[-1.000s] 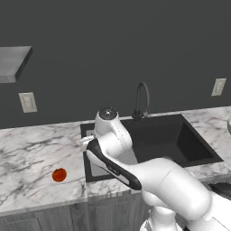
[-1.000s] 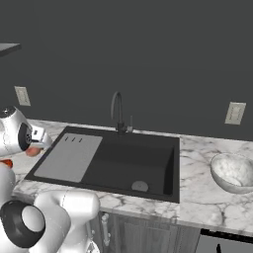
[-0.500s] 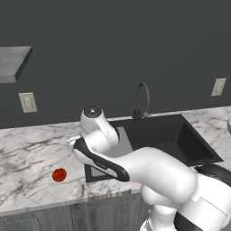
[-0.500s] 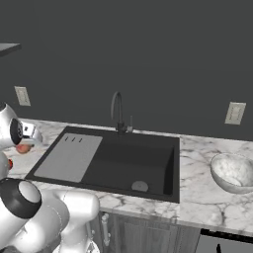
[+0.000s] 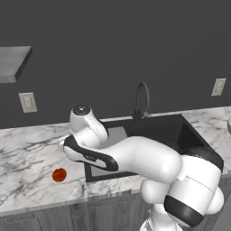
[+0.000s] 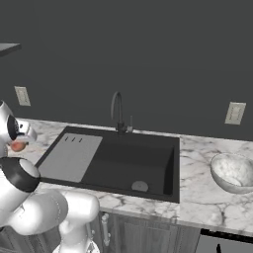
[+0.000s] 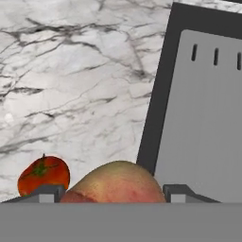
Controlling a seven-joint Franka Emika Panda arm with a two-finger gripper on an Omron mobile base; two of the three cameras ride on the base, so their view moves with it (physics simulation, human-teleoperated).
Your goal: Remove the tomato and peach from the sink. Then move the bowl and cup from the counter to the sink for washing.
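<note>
- Currently we have the end effector (image 7: pixel 113 191) grasping the peach (image 7: pixel 116 182) over the desk (image 7: pixel 71 85), left of the sink (image 6: pixel 148 158).
- Peach: light, round, soft-skinned; we'd clamp gently across its widest middle.
- Tomato (image 5: pixel 59 174) sits on desk nearby.

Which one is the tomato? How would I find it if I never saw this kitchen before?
Start at the big black sink and look to the marble counter beside its grey panel side. The tomato sits alone there near the front edge. It is deep red all over with a little green star on top, unlike the paler, pinkish-yellow peach between the gripper fingers.
</note>
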